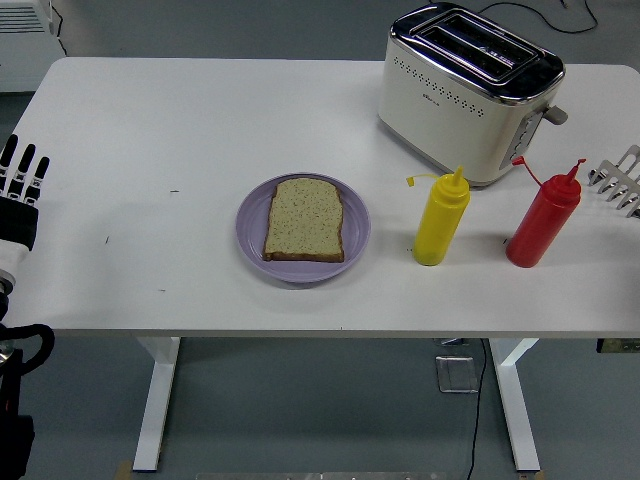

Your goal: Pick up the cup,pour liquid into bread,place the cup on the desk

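One bread slice on one plate, two bottles, yellow and red, one toaster; left hand and right hand with fingers apart, empty.

A matt, smooth white table is seen. The toaster is finished in glossy cream with polished chrome on top. The yellow bottle and red bottle look like smooth plastic. The bread appears rough and speckled on a smooth lilac plate.

Bright, even light falls from overhead on the white table, which shows no harsh glare. Soft, short shadows sit under the plate and just beside the toaster, whose chrome top carries pale reflections. Focus is sharp throughout.
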Tool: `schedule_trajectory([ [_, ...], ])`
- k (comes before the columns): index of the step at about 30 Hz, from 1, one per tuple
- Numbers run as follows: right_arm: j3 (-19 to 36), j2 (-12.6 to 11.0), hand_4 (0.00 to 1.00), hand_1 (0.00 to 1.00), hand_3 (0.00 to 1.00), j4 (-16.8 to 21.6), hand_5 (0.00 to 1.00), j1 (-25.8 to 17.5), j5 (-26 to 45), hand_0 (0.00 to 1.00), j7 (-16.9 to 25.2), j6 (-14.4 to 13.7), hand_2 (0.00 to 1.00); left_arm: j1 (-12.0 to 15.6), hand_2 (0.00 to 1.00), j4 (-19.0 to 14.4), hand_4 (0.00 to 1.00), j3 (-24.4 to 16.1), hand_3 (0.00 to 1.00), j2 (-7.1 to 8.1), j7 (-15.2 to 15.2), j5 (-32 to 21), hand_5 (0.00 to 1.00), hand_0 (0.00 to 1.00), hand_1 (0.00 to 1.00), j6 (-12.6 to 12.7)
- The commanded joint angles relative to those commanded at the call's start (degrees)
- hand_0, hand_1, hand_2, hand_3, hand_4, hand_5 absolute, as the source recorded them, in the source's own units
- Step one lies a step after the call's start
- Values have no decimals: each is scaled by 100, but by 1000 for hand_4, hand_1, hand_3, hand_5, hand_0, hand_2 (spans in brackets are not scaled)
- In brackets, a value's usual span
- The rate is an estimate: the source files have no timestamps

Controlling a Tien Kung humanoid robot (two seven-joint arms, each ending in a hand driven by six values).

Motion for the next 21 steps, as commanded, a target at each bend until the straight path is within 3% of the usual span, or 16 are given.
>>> schedule_trajectory([
  [21, -91, 22, 700, 753, 847, -26, 570, 18, -90, 804, -27, -84, 800, -8, 735, -6, 544, 1, 695, 6, 2, 9, 998, 788, 738, -6],
])
